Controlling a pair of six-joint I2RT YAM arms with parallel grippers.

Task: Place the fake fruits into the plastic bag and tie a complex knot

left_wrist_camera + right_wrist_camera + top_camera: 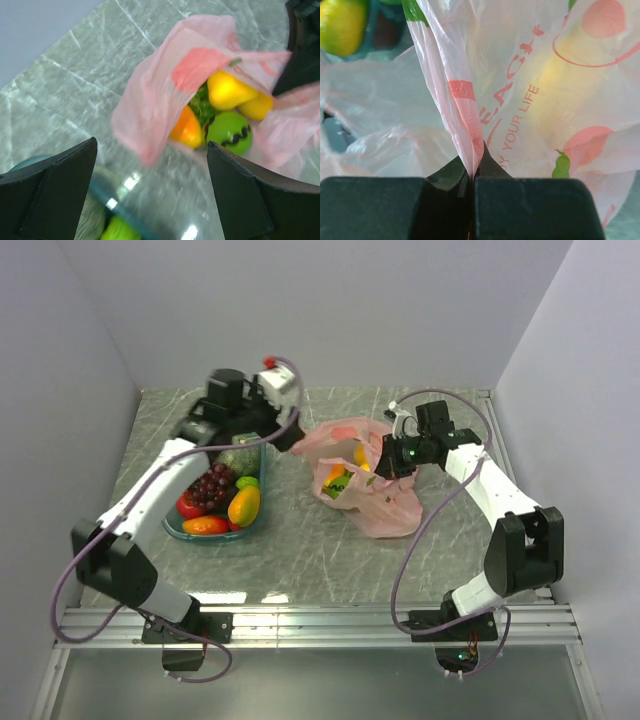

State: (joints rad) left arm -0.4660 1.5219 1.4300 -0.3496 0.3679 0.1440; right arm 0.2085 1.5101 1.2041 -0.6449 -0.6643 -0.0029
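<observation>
The pink plastic bag (378, 502) lies open at mid-table with fake fruits in its mouth. In the left wrist view I look into the bag (150, 95) and see a yellow mango (227, 90), an orange piece (187, 129), a green apple (231, 132) and green grapes (200, 106). My left gripper (290, 438) hovers open and empty between tray and bag, its jaws (152, 195) wide apart. My right gripper (386, 462) is shut on a gathered fold of the bag's rim (466, 130), holding it up. No knot shows.
A teal tray (215, 538) left of the bag holds purple grapes (210, 485), a yellow-orange mango (244, 505), red pieces (204, 525) and green fruit (247, 482). Its rim (107, 199) runs under my left fingers. Walls close in on three sides.
</observation>
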